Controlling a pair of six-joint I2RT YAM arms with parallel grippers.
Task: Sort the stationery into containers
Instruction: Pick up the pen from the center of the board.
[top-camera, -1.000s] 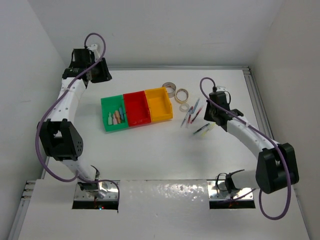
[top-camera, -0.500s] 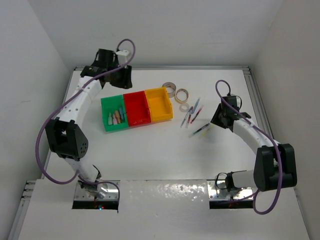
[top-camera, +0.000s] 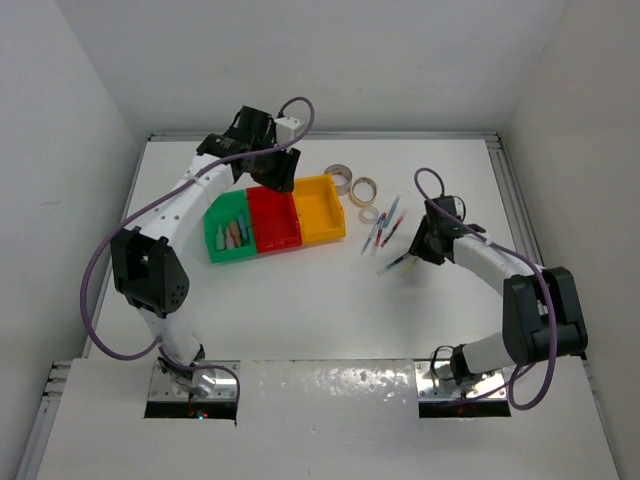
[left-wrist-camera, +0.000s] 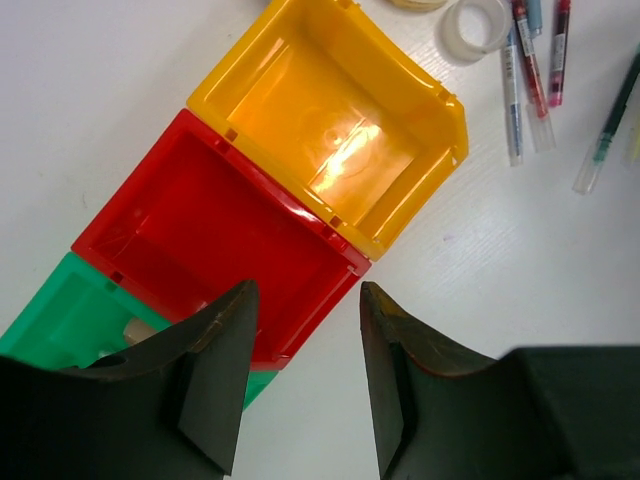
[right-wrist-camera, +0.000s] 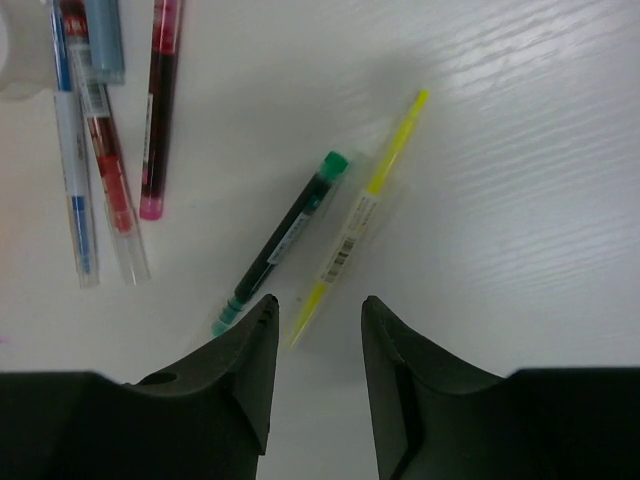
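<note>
Wht table (top-camera: 330, 310), plain wht walls (top-camera: 400, 60), soft even light

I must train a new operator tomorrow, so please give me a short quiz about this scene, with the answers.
1. True or false: the left gripper and the right gripper are both open and empty.
2. Which bin holds the pastel blocks? A) yellow B) red C) the green bin
3. What lies nearest to the right gripper?
Key: 1 true; 2 C; 3 the green pen and the yellow pen.
</note>
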